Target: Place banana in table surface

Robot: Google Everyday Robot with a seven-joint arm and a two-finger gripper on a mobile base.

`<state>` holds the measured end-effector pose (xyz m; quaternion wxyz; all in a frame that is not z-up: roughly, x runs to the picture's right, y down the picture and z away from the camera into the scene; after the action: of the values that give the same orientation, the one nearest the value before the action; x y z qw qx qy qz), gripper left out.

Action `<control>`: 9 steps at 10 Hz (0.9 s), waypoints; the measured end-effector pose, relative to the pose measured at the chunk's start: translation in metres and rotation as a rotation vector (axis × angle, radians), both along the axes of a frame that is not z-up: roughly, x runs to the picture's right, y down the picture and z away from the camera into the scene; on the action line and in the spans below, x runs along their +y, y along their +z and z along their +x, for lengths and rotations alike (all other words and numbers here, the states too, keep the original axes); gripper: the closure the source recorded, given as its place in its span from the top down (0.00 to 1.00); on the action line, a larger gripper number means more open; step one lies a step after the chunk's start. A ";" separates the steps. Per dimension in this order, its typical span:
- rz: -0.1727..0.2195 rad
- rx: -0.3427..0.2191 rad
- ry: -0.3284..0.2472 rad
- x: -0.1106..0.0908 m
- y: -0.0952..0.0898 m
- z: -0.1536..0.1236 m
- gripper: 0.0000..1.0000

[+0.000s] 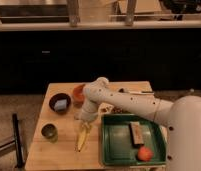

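A yellow banana (83, 136) lies on the wooden table (59, 155), pointing towards the front edge, just left of the green tray. My white arm reaches from the right over the table, and my gripper (84, 118) is at the banana's far end, right above it. The arm's wrist hides the fingertips.
A green tray (111, 150) at the front right holds a brown bar (135, 133) and an orange fruit (143, 154). A dark bowl (59, 103) with a blue-grey item, an orange-red bowl (78, 93) and a small can (49, 132) stand on the left.
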<state>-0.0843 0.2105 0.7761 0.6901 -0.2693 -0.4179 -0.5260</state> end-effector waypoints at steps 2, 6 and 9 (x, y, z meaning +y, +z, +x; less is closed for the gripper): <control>0.000 -0.002 0.001 0.001 -0.002 -0.002 0.54; -0.006 -0.021 -0.025 0.002 0.001 -0.011 0.80; 0.006 -0.044 -0.056 0.002 0.004 -0.024 0.80</control>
<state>-0.1079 0.2129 0.7797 0.6665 -0.2672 -0.4234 -0.5523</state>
